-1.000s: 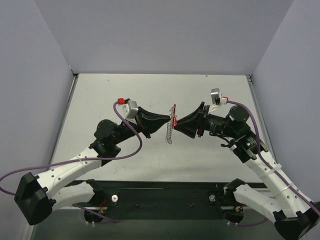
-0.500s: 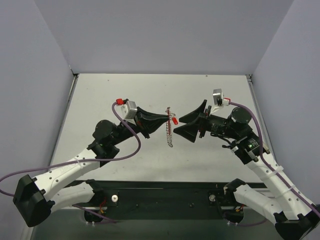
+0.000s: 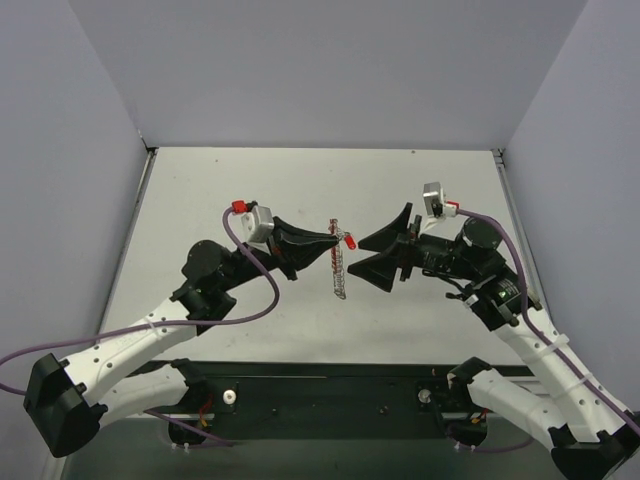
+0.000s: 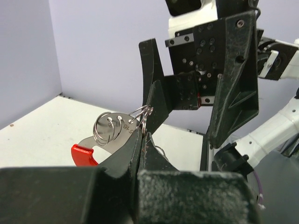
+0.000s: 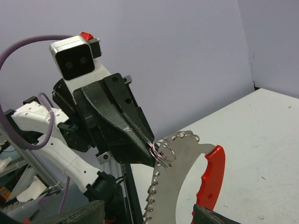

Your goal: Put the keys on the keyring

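The keyring (image 5: 183, 179) is a flat grey hoop with a toothed edge and a red arc (image 5: 211, 179). Thin wire rings (image 5: 161, 153) run through its holes. My left gripper (image 3: 333, 241) is shut on those wire rings and holds the hoop in the air above the table's middle; the hoop hangs from it (image 3: 340, 272). In the left wrist view the hoop (image 4: 111, 129) sticks out left of the pinched jaws (image 4: 144, 133). My right gripper (image 3: 364, 252) is open just right of the hoop, no contact visible. The small red-headed key is not visible.
The white table (image 3: 200, 190) is walled by grey panels at the back and both sides. A black rail (image 3: 330, 385) with the arm bases runs along the near edge. The two grippers face each other tip to tip above the table's middle.
My right gripper has opened and let go of the hoop. The hoop now hangs from my left gripper alone and has turned a little.
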Motion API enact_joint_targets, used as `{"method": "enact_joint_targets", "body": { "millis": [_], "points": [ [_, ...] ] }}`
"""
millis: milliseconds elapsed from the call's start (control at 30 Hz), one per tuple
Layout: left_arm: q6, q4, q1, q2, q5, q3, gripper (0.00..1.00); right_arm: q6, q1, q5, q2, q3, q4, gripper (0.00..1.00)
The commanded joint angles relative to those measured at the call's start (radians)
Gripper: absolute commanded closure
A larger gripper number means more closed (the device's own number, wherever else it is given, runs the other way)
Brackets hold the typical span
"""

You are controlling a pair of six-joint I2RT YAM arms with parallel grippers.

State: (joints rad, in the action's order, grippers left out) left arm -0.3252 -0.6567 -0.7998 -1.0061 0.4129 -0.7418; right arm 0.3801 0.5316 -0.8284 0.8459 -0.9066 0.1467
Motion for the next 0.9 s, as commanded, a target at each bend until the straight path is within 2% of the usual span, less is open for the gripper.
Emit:
{"method": "enact_joint_targets", "body": {
  "millis": [0,67,100,200,300,467,633,867],
  "points": [
    [0.107,0.125,-0.006,0.011,0.079,-0.102,1.0,-0.037,0.008,-0.118,-0.025,-0.04,0.077,0.28],
    [0.155,0.184,-0.004,0.012,0.096,-0.119,1.0,-0.041,0.007,-0.143,-0.025,-0.06,0.083,0.32],
    [0.166,0.222,-0.004,0.012,0.098,-0.125,1.0,-0.04,0.007,-0.161,-0.025,-0.069,0.085,0.39],
    [0.209,0.261,-0.006,0.029,0.093,-0.119,1.0,-0.044,0.002,-0.185,-0.024,-0.1,0.082,0.48],
    [0.239,0.273,-0.004,0.049,0.093,-0.107,1.0,-0.043,-0.002,-0.205,-0.019,-0.123,0.085,0.51],
    [0.293,0.226,-0.006,0.076,0.098,-0.05,1.0,0.052,-0.001,-0.281,0.016,-0.135,0.212,0.52],
    [0.319,0.192,-0.006,0.08,0.09,-0.013,1.0,0.08,-0.002,-0.322,0.097,-0.14,0.249,0.52],
    [0.445,0.169,-0.004,0.064,0.101,0.012,1.0,0.109,-0.015,-0.337,0.159,-0.14,0.307,0.52]
  ]
}}
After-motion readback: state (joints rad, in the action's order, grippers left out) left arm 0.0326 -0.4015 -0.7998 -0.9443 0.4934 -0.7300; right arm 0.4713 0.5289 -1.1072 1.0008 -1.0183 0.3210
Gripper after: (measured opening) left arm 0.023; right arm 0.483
